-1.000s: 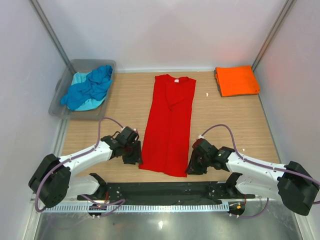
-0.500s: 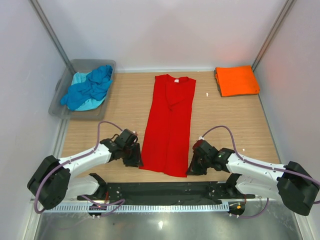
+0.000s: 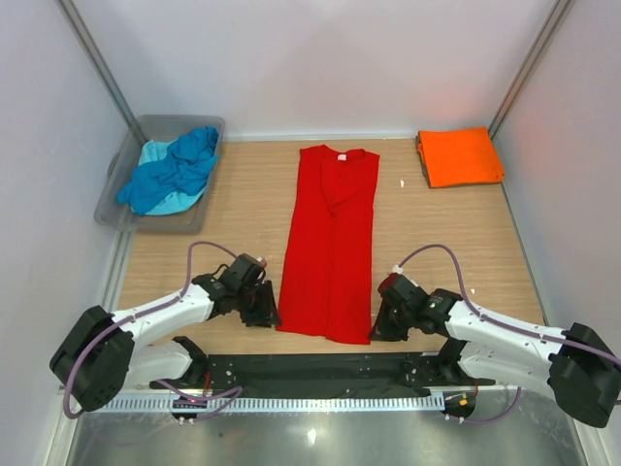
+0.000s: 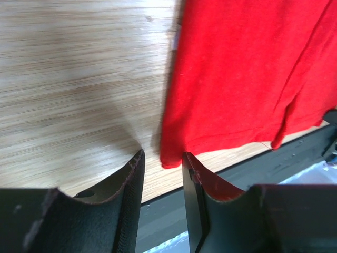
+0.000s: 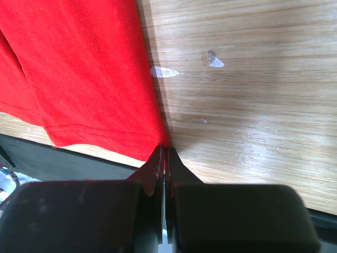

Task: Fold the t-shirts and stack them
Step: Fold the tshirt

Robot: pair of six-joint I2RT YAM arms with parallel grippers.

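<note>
The red t-shirt [image 3: 328, 243] lies in a long strip mid-surface [image 3: 437, 233], hem toward me. My right fingers [image 3: 381, 325] are pinched shut on its near-right corner. My left fingers [image 3: 262, 313] stand apart, straddling the near-left corner — both placed, I judge, to carry the hem to the far end.

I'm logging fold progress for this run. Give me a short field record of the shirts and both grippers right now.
red t-shirt: long narrow strip, lying flat, centre
orange t-shirt: folded, far right corner
blue t-shirt: crumpled in grey tub
turquoise t-shirt: under the blue one, same tub
left gripper: open, at the strip's near left corner
right gripper: shut on the near right corner
</note>
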